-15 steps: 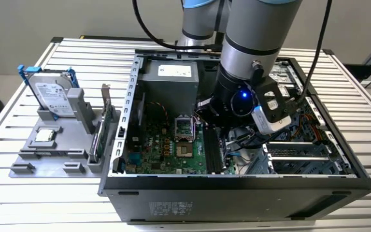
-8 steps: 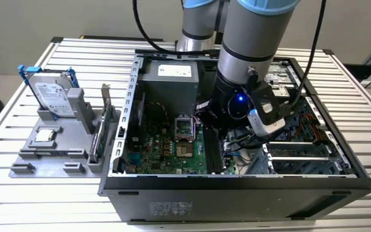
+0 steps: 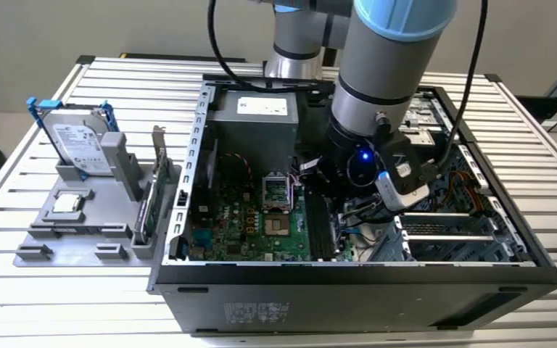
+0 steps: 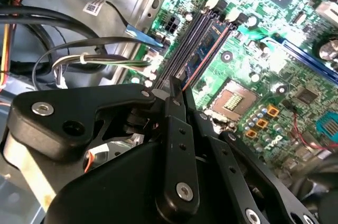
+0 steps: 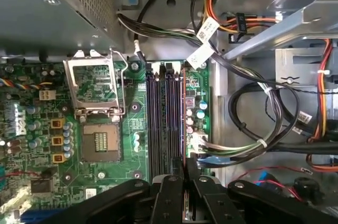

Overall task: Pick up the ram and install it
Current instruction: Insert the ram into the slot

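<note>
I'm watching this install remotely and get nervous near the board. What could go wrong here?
The ram is held above the slots, next to the cables, with the gripper over its near end; a wire might snag. If the stick is not square in the slot, pressing may bend it. The open CPU socket lies close by.

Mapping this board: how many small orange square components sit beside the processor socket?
3 orange squares, in a row beside the silver socket: one at each end, one between. The black tool, shut on the thin dark ram stick, may hide more.
</note>
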Controlling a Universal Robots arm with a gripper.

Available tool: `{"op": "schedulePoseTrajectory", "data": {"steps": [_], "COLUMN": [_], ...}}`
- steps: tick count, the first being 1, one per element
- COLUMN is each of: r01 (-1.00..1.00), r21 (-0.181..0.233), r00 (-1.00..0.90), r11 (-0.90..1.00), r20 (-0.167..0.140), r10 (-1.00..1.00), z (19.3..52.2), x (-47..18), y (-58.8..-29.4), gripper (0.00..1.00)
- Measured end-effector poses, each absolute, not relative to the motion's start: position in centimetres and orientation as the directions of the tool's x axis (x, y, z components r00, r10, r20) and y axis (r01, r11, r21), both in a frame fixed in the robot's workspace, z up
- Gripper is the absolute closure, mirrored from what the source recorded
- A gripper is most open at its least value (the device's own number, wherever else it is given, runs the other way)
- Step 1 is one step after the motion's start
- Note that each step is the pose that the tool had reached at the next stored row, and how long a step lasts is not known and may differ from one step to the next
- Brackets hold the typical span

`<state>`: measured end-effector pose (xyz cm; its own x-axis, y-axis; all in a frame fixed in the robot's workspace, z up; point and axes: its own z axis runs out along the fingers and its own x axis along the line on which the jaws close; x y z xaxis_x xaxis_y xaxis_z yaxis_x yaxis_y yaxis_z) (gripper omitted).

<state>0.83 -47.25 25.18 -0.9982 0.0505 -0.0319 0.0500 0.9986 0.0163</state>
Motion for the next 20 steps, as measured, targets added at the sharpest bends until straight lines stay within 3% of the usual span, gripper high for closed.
{"op": "schedulePoseTrajectory", "data": {"steps": [20], "r01": [0.012], "r21": [0.016], "r00": [-0.999], "r11": [1.000], "r20": [-0.031], "r10": [0.012], "z": [22.0], "x": [1.1], "y": [-47.3], "gripper": [1.00]}}
